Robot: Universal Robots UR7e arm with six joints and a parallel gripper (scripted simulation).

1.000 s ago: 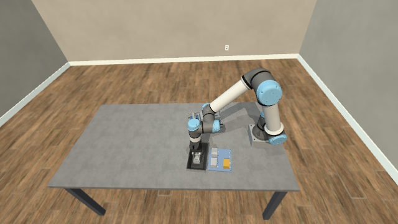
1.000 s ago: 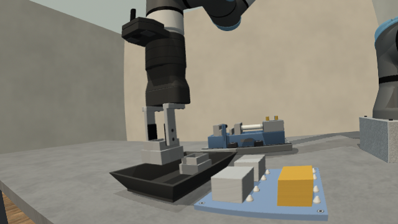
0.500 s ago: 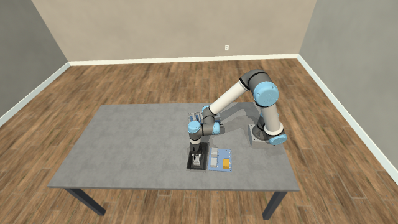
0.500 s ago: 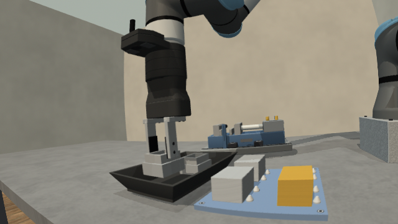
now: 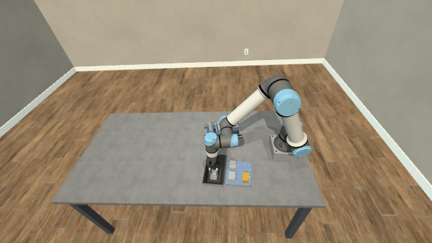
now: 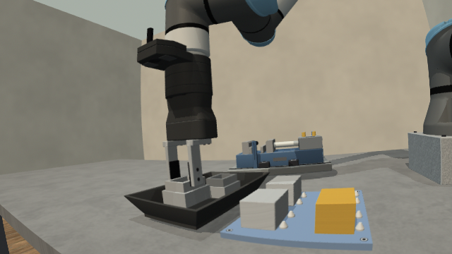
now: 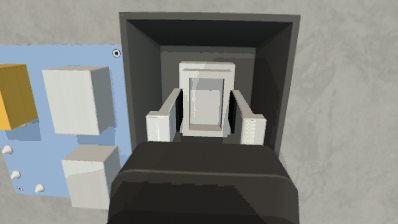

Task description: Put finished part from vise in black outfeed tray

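My gripper (image 6: 183, 176) is shut on the finished part (image 6: 185, 192), a grey block with a pocket on top, low inside the black outfeed tray. The part looks to rest on or just above the tray floor, at the tray's near end. A second pocketed block (image 6: 222, 184) lies behind it in the same tray. In the wrist view the part (image 7: 206, 100) sits between my two fingers inside the tray. The blue vise (image 6: 282, 156) stands behind the tray with its jaws empty. In the top view my gripper (image 5: 213, 170) is over the tray.
A blue fixture plate (image 6: 304, 219) lies right of the tray, holding two plain grey blocks (image 6: 263, 208) and an orange block (image 6: 335, 209). My arm's base stands on a grey pedestal (image 6: 429, 159) at the right.
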